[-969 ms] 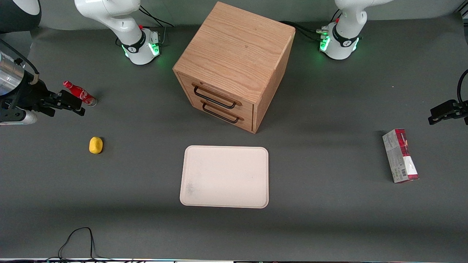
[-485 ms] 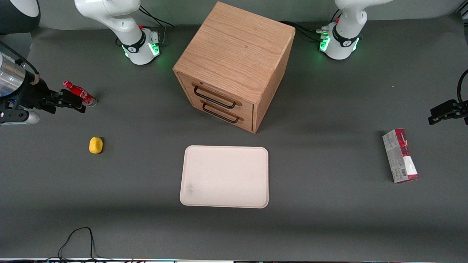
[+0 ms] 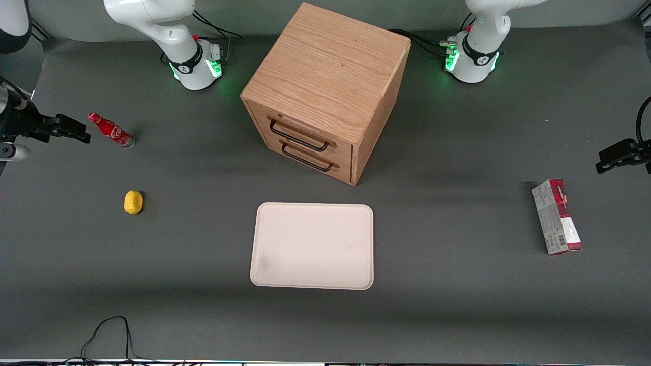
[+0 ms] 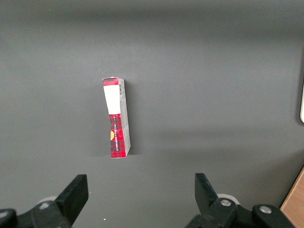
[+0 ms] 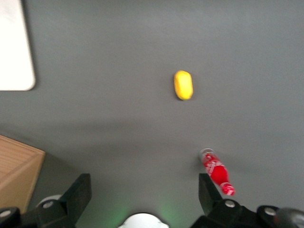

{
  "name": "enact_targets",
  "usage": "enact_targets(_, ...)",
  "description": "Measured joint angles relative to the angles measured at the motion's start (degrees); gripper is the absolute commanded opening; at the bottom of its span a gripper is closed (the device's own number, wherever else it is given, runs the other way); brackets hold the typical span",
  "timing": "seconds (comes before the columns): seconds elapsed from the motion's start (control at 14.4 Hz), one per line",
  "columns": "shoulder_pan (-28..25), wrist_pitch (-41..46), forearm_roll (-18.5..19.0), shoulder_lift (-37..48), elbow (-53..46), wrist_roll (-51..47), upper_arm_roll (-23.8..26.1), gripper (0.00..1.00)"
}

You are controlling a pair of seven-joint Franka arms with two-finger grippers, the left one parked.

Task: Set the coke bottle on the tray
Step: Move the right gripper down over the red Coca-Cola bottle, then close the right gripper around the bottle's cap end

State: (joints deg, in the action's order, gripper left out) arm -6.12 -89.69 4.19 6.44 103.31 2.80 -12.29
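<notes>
The coke bottle (image 3: pixel 111 129) is a small red bottle with white script, lying on its side on the grey table toward the working arm's end; it also shows in the right wrist view (image 5: pixel 216 172). My gripper (image 3: pixel 68 129) hovers beside the bottle's cap end, farther out toward the table's end, apart from the bottle. Its fingers (image 5: pixel 80 192) are spread wide with nothing between them, and the bottle lies just outside one finger. The cream-white tray (image 3: pixel 312 246) lies flat and bare in the middle of the table, nearer the front camera than the wooden cabinet.
A wooden two-drawer cabinet (image 3: pixel 325 91) stands mid-table. A small yellow object (image 3: pixel 133 202) lies nearer the front camera than the bottle, also in the right wrist view (image 5: pixel 183 85). A red-and-grey carton (image 3: pixel 556 216) lies toward the parked arm's end. A black cable (image 3: pixel 109 335) lies at the front edge.
My gripper has drawn back from over the bottle toward the table's end and away from the front camera. The bottle, partly covered before, now shows whole and has not moved.
</notes>
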Motion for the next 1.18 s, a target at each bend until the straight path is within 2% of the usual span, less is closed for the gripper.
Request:
enact_targets(0.28,0.1,-10.2,3.4,9.3,17.1,4.1,-4.9,1.0)
enact_targets(0.48,0.1,-16.0,5.8,14.4,27.8,9.9,-11.6,1.0)
enact_targets(0.62,0.2,-20.9,9.4,15.9,32.6,13.7,-16.8,1.0)
enact_targets(0.76,0.2,-25.7,10.8,16.5,36.9,16.7,-21.2,1.0)
enact_targets(0.9,0.2,-30.1,12.1,16.6,41.2,19.4,-24.7,1.0)
enact_targets(1.18,0.1,-35.0,17.4,16.6,47.8,20.1,-30.7,1.0)
